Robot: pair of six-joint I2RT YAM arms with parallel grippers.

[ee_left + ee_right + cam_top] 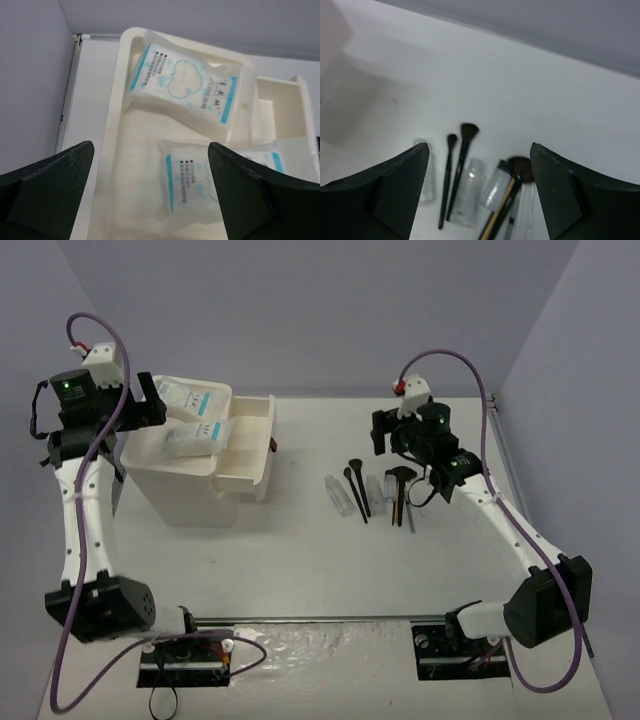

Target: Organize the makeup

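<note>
Makeup split: flat white teal-labelled packets [185, 90] lie in the white plastic box [115, 125]; thin black brushes [462, 160] and small clear tubes [465, 195] crowd the surface [520, 90]. Both spread, empty: left tool [150, 146], right tool [479, 146]. Closing here, I would pinch only air.

Our left gripper [151, 150] high at far left, tilted down, jaws spread wide, empty. Our right gripper [479, 148] right of centre, jaws apart, empty.

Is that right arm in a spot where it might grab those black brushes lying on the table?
Not yet. The right end effector hovers open well above the black brushes, with nothing standing between them. The clear tubes lying right beside the brushes may crowd the grab, though.
</note>
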